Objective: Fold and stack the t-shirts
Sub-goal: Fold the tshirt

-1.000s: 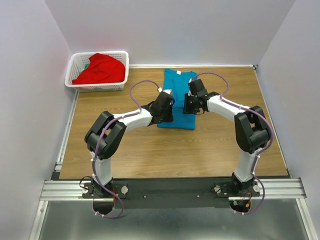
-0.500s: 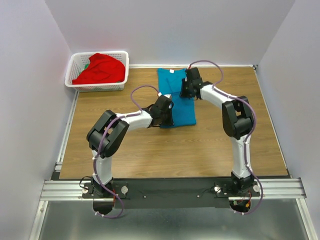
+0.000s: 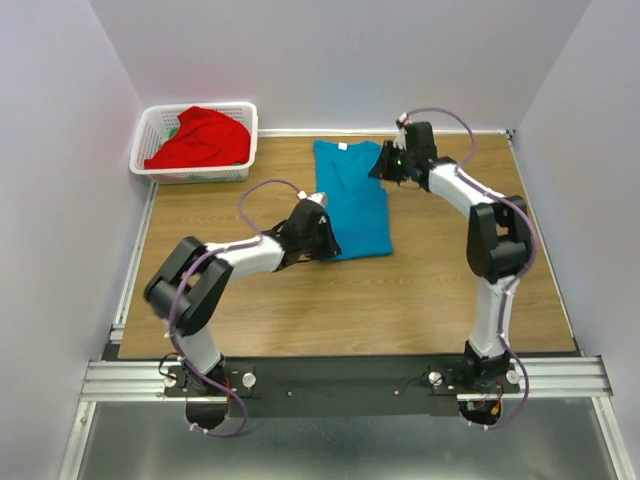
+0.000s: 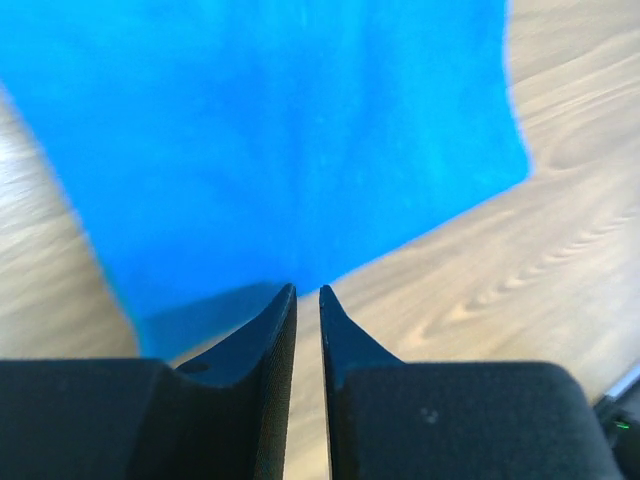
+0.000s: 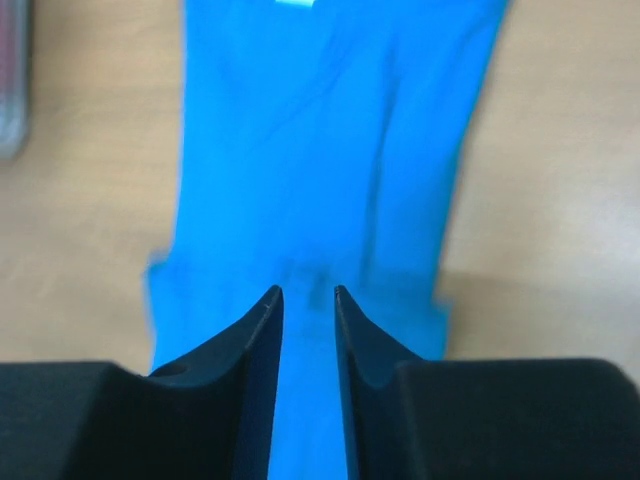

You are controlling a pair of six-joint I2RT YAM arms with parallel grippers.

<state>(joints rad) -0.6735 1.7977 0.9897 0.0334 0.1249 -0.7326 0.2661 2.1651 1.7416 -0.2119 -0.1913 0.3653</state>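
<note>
Moved: right tool (image 3: 386,168) swung out to far right edge of teal shirt (image 3: 352,200); left tool (image 3: 328,243) slid to near-left hem
Tools: both almost closed, pinching nothing visible
Shirts: teal flat mid-worktop (image 3: 440,290); red shirt (image 3: 200,137) in basket (image 3: 143,140)
Tip: grab hem corners evenly, fold away smoothly

Overhead view looks down across the whole table (image 3: 300,300); both wrist views look close along their fingers at the teal-blue t-shirt (image 3: 352,200), centre frame.

Wooden table (image 3: 300,300) with teal shirt (image 3: 352,205), basket (image 3: 150,160)
</note>
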